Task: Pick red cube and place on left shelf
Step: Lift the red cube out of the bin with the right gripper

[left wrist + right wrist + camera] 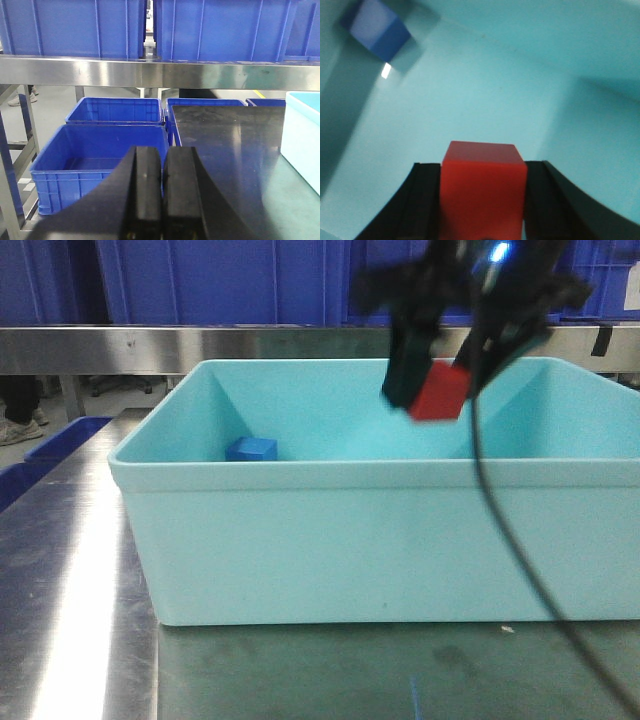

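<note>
The red cube (441,393) hangs above the inside of the pale turquoise tub (300,540), clamped in my right gripper (436,392), which is shut on it. In the right wrist view the red cube (484,187) fills the gap between the two black fingers (422,200). My left gripper (162,165) is shut with nothing in it, off to the left of the tub over the dark tabletop edge. The left shelf shows as a steel rail (150,72) carrying blue ribbed crates (75,27) behind the table.
A blue cube (251,449) lies on the tub floor at its left; the same blue cube (377,30) sits top left in the right wrist view. Blue crates (95,165) stand on the floor left of the table (225,150). A black cable (510,540) trails down across the tub.
</note>
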Tool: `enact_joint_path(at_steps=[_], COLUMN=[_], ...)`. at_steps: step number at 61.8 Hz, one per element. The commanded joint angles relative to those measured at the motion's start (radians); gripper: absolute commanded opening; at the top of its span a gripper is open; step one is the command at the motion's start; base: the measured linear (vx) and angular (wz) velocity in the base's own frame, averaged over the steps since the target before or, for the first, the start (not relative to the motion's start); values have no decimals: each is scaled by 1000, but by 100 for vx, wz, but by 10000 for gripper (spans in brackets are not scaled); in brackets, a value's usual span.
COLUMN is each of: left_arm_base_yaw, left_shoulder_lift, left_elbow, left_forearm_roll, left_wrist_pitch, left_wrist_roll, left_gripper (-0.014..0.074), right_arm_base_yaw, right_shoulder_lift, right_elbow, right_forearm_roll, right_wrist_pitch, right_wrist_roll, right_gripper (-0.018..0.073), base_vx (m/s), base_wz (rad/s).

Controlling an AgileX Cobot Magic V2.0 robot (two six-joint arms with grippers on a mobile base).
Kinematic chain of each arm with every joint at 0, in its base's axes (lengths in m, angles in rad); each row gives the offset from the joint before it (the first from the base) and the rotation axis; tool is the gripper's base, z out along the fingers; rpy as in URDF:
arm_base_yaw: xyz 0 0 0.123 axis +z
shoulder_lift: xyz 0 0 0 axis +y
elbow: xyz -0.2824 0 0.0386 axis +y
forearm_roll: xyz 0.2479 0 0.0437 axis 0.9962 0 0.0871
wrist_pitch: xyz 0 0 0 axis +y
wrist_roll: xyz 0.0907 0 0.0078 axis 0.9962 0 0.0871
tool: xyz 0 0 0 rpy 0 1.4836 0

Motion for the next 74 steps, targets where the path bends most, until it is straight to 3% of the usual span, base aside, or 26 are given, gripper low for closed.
enact_joint_path(at_steps=[1,13,26,50,74], left_arm_base_yaw=[-1,-1,-1,-1,-1], left_shoulder_lift=[-14,-14,-14,-14,-14], left_elbow=[24,24,24,24,24], left_forearm_roll=[-2,-2,-2,-2,-2], left_wrist_pitch=[-90,-90,-90,-90,-90], left_wrist_roll=[-5,-5,-5,-5,-5], left_gripper=[102,102,102,102,102], right_arm_base_yaw=[-48,-209,-362,-363,-363], right_shoulder_lift=[-121,-265,-460,-970,-1361], right_elbow=[-30,32,204,555,730], right_forearm_roll=[-9,-12,-47,-126,-141], right_wrist_pitch=[-42,-22,-25,-220,-185], right_wrist_roll=[-1,-6,-86,-102,-102], right_gripper=[92,92,92,92,92], base_vx=[0,0,0,0,0], base_wz=[0,0,0,0,0])
